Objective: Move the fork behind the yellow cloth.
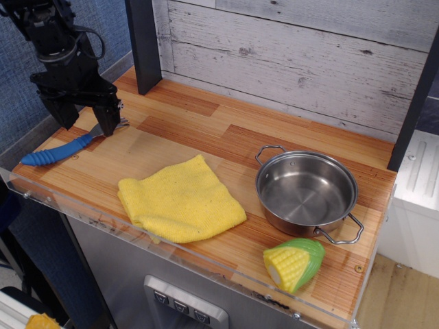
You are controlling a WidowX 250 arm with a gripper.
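The fork (58, 149) lies flat at the far left of the wooden counter, blue ribbed handle toward the front-left edge, silver head pointing back-right. The yellow cloth (180, 198) lies folded near the front edge, left of centre. My gripper (88, 120) is open, low over the fork's neck. One finger (108, 118) stands just behind the tines and the other (66, 114) behind the handle. The fork's neck is partly hidden by the fingers. The fingers straddle the fork without closing on it.
A steel pot (306, 193) with two loop handles stands to the right of the cloth. A toy corn (293, 264) lies at the front right. A dark post (143, 44) rises at the back left. A white plank wall (295, 55) runs along the back.
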